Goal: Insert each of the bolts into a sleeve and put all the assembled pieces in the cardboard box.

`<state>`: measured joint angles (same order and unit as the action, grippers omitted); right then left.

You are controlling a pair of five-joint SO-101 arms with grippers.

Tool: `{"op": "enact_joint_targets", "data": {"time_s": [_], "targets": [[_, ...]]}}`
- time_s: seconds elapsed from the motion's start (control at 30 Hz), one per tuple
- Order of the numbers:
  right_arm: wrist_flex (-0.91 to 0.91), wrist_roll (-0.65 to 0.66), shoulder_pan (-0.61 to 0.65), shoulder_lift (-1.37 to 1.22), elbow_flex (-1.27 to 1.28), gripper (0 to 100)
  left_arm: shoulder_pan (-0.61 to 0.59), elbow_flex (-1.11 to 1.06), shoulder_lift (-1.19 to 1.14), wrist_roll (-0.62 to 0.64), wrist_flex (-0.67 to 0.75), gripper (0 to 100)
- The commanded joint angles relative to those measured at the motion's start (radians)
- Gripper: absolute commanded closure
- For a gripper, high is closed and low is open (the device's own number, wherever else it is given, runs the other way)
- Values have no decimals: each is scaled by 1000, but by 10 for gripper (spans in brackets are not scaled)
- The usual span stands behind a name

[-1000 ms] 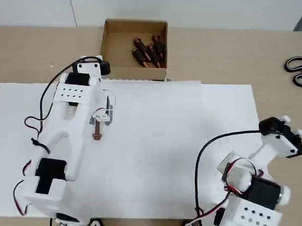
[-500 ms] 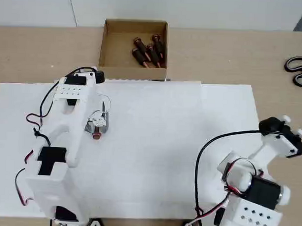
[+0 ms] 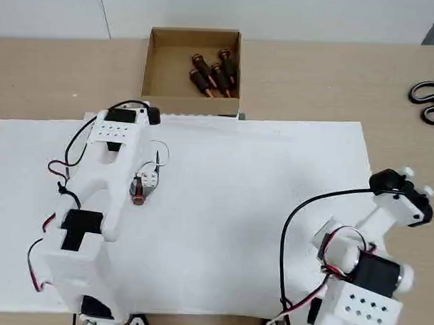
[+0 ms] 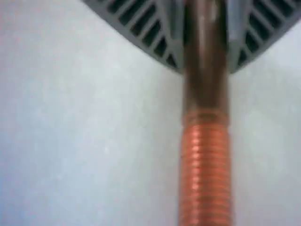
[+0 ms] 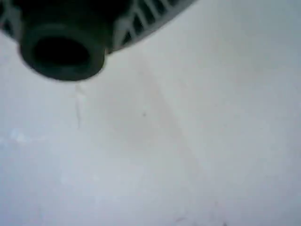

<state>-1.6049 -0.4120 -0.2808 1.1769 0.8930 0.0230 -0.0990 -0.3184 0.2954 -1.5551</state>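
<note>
My left gripper (image 3: 140, 185) hangs over the left part of the white sheet, shut on a copper bolt (image 3: 137, 197). In the left wrist view the bolt (image 4: 205, 155) runs out from between the grey ribbed fingers (image 4: 141, 28), threaded end away from them, with my left gripper (image 4: 205, 61) clamped on its smooth shank. In the right wrist view my right gripper (image 5: 66, 21) is shut on a black sleeve (image 5: 63, 54), whose open bore faces the camera just above the sheet. The cardboard box (image 3: 163, 68) at the table's far side holds four assembled pieces (image 3: 213, 73).
The white sheet (image 3: 237, 206) covers most of the table. The right arm (image 3: 374, 246) is folded low at the near right corner. Black scissors (image 3: 429, 100) lie on the bare wood at the far right.
The left arm has shifted, and its gripper has come a little nearer with the bolt, which now looks shorter from above. The right arm has hardly moved.
</note>
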Motion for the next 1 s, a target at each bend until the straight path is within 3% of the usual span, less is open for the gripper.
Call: {"op": "enact_joint_targets", "data": {"time_s": [0.0, 0.2, 0.4, 0.6, 0.73, 0.97], "targets": [[19, -9, -7, 1, -6, 995, 23, 82, 51, 143, -80, 995], [19, -9, -7, 1, -6, 995, 40, 243, 100, 281, -178, 995], [19, -9, -7, 1, -6, 995, -23, 328, 115, 671, -176, 995], [19, -9, -7, 1, -5, 995, -106, 326, 114, 941, -176, 995], [19, -9, -7, 1, -5, 995, -153, 326, 112, 1241, -176, 994], [19, -9, -5, 1, -5, 995, -164, 326, 114, 1324, -176, 978]]}}
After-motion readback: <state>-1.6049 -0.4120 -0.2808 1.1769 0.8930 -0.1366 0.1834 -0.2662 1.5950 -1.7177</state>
